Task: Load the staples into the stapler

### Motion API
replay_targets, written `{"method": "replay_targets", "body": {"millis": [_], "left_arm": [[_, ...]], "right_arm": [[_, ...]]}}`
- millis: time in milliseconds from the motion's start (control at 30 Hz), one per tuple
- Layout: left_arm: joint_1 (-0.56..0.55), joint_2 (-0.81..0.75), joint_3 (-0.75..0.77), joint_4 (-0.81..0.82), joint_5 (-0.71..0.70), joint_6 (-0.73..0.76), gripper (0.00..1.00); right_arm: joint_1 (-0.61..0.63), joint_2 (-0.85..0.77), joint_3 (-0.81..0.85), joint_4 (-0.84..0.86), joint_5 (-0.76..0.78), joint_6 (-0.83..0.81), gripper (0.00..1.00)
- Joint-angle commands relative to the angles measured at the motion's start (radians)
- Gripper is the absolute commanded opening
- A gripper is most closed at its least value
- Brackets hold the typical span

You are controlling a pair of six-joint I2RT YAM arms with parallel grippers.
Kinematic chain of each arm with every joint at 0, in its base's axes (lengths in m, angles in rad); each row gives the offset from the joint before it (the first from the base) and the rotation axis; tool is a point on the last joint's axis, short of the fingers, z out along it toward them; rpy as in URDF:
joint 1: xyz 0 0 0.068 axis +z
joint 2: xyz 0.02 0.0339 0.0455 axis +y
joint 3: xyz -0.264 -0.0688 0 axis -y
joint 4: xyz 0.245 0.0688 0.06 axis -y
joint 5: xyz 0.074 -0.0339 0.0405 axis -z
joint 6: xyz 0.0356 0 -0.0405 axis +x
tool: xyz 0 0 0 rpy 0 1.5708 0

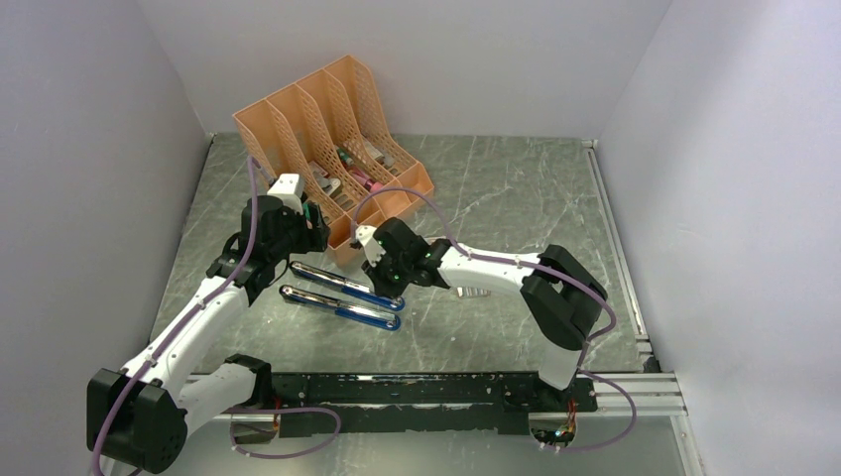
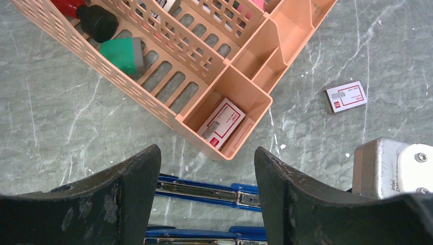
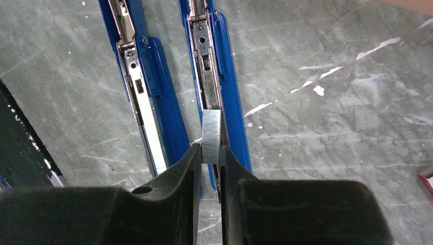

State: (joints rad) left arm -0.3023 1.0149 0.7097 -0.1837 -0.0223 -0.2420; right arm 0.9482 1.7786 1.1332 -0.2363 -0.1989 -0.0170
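Two blue staplers lie opened flat on the table side by side, with metal rails showing (image 3: 207, 61). My right gripper (image 3: 210, 153) is shut on the staples (image 3: 211, 133), a small ribbed silvery block. It holds them over the near end of the right-hand rail, in line with it. Whether they touch the rail I cannot tell. In the top view this gripper (image 1: 382, 273) is at one stapler's right end. My left gripper (image 2: 207, 150) stands open above the stapler's (image 2: 204, 191) other end with nothing between its fingers.
An orange slotted desk organizer (image 1: 332, 149) stands just behind the staplers and holds a white-and-red box (image 2: 221, 122) plus other small items. Another little white-and-red box (image 2: 346, 96) lies on the grey table right of the staplers. Walls close in on three sides.
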Motion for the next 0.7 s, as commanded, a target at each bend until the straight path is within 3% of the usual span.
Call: {"method": "replay_targets", "body": {"millis": [0, 667], "left_arm": [[0.012, -0.007, 0.020, 0.026, 0.003, 0.008, 0.72], [0.012, -0.007, 0.020, 0.027, 0.005, 0.007, 0.72]], "right_arm": [[-0.011, -0.026, 0.014, 0.010, -0.010, 0.008, 0.15], [-0.011, 0.009, 0.038, -0.036, 0.010, 0.004, 0.15]]}}
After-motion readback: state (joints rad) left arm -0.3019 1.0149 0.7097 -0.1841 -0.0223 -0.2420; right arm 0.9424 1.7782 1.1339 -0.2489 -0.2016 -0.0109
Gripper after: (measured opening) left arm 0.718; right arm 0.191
